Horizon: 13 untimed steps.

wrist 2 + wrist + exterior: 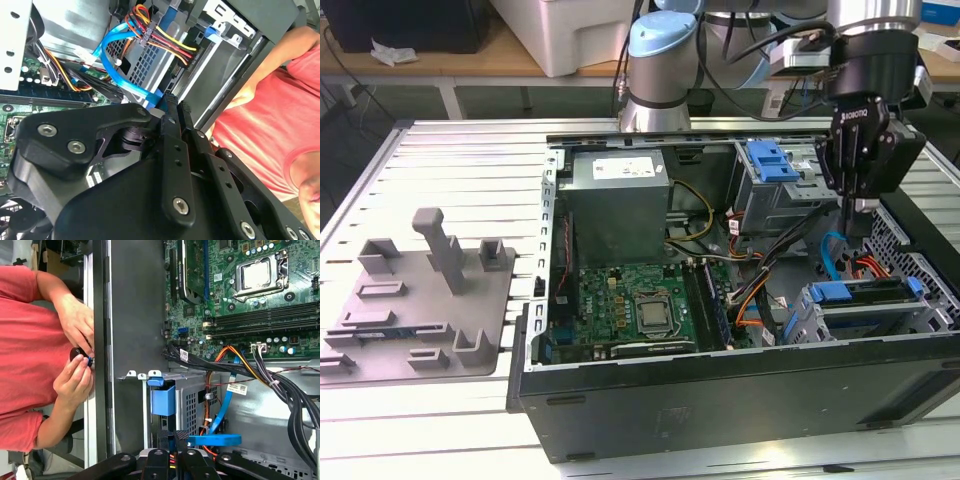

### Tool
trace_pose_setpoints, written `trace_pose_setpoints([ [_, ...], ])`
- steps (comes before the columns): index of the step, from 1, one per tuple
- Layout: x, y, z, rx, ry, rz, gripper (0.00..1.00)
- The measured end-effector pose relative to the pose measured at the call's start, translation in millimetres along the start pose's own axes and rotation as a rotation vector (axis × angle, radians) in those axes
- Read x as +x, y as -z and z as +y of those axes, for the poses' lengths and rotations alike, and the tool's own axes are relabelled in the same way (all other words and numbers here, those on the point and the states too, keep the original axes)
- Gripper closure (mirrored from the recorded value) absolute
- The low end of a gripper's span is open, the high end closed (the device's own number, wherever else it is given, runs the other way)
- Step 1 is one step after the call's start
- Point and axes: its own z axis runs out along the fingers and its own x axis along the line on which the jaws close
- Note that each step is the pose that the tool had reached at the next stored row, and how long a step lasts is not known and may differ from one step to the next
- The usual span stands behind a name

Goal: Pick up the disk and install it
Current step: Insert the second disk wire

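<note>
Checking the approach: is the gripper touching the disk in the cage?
Apart. In the exterior view the gripper hangs above the disk, with cables showing in the gap between them.

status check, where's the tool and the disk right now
Tool shut, holding the blue cable, above the case's drive corner. Disk sits in the lower grey cage. Wire bundle close beneath.
</note>
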Motion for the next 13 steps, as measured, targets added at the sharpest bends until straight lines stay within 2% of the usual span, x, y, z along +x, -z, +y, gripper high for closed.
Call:
trace_pose_setpoints([
  [5, -0.1, -0.3, -3.6, 0.0, 0.0, 0.0002, 0.84],
  [13, -0.1, -0.3, -3.9, -0.0002, 0.001, 0.0005, 0.84],
])
